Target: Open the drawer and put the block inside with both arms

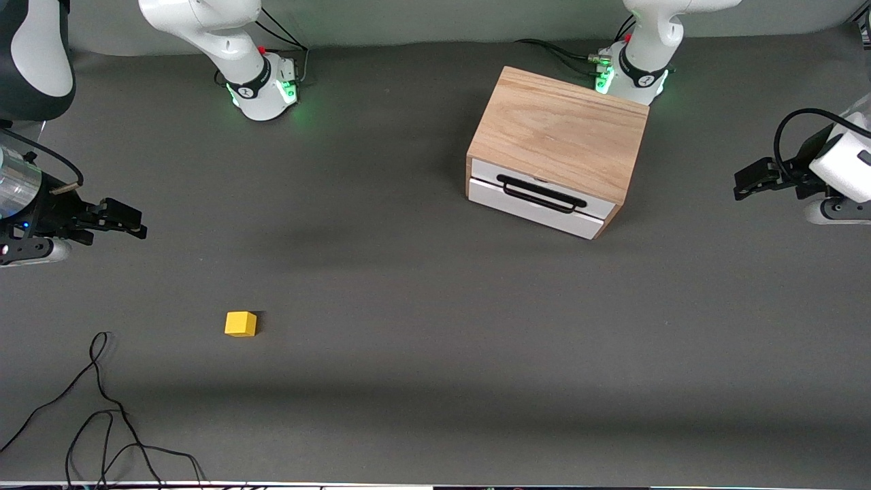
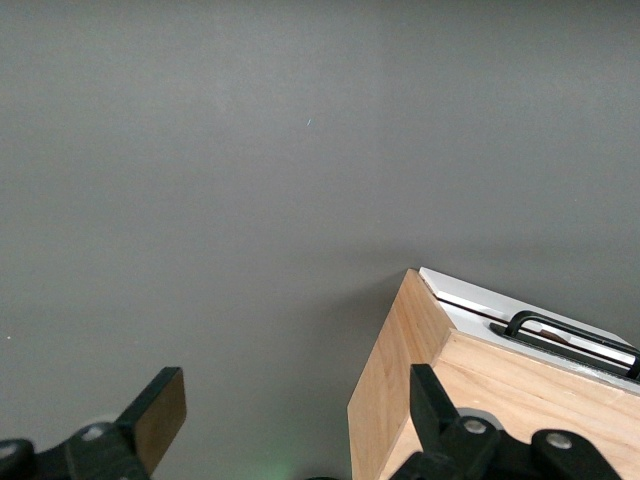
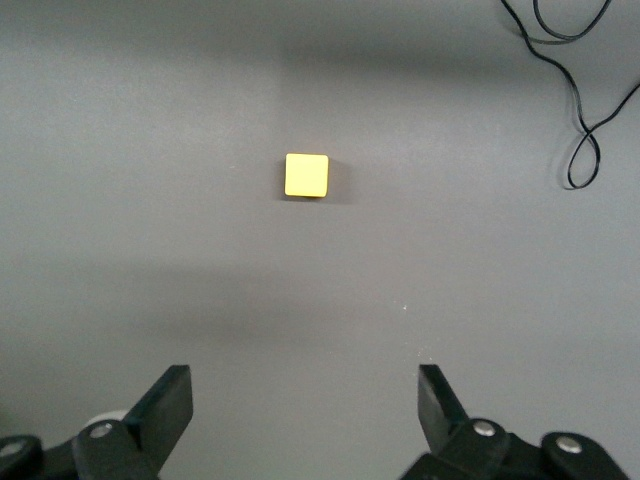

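Note:
The yellow block (image 1: 241, 324) lies on the grey table toward the right arm's end, nearer to the front camera than the cabinet. It also shows in the right wrist view (image 3: 306, 175). The oak cabinet (image 1: 561, 126) stands by the left arm's base. Its drawer (image 1: 527, 204) is closed, with the black handle (image 1: 541, 193) across the white front. My right gripper (image 1: 136, 226) is open and empty in the air at the right arm's end; its jaws (image 3: 303, 380) are short of the block. My left gripper (image 1: 740, 185) is open and empty in the air at the left arm's end, beside the cabinet (image 2: 480, 400).
Loose black cables (image 1: 102, 408) lie near the table's front edge at the right arm's end, and show in the right wrist view (image 3: 580, 110). The grey mat (image 1: 435, 306) between block and cabinet is bare.

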Controlling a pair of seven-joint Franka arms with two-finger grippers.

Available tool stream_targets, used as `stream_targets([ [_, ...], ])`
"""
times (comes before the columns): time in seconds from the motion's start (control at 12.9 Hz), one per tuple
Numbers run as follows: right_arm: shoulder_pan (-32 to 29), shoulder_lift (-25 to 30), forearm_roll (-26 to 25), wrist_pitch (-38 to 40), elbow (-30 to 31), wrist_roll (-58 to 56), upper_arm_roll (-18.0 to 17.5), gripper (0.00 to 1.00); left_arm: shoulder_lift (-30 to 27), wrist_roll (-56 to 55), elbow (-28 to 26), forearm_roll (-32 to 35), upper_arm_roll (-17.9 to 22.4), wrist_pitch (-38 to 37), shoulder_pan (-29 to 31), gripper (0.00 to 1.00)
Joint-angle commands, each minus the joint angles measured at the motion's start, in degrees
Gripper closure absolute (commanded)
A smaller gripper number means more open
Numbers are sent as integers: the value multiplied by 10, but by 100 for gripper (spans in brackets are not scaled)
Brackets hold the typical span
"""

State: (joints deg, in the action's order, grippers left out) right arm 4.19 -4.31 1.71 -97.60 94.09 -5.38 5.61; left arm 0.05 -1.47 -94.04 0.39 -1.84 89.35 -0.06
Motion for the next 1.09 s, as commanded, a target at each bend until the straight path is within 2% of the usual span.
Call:
stream_targets([
  [0.0, -1, -19, -2, 9, -22, 2, -1, 0, -9, -5, -7, -2, 2, -3, -4, 0],
  [0.16, 1, -21, -1, 12, -22, 5, 0, 0, -12, -47, -6, -6, -1, -8, -7, 0],
  [0.47, 3, -21, -1, 13, -22, 11, 0, 0, -11, -263, -5, -41, -24, -18, -47, 0],
  [0.85, 4, -26, -3, 9, -22, 10, -2, 0, 13, -515, 4, -48, -64, 6, -133, 0],
  [1.01, 7, -27, -1, 7, -20, 12, -3, 0, 21, -636, 3, -48, -69, 24, -178, 0],
])
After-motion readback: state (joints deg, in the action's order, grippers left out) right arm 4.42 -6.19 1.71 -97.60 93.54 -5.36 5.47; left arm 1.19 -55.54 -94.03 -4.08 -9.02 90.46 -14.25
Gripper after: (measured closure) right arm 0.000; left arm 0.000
